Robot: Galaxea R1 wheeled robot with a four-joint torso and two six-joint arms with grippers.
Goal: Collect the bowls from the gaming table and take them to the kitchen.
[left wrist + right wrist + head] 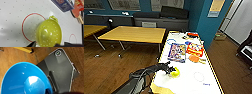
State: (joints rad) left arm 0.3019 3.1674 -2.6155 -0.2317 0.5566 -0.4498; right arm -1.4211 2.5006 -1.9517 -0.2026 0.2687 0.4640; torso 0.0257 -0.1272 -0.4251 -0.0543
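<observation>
The gaming table (191,82) has a glossy white top and yellow edges. Near its front left corner sits the yellow-green bowl (175,72). My left gripper (170,70) reaches in from the left, right against that bowl's near rim. In the left wrist view the yellow-green bowl (49,33) has small holes and a loop handle. It lies on the white top (12,15), partly over a red circle marking. The blue bowl (23,79) hangs close under my right wrist, above the wooden floor and beside my dark base (60,69), held by my right gripper.
Further along the table lie a purple game box (177,52), a red box (194,48) and an orange paddle (194,58). Wooden-topped tables (134,33) stand to the left, and a teal wall (206,22) rises at the table's far right. Wooden floor surrounds it all.
</observation>
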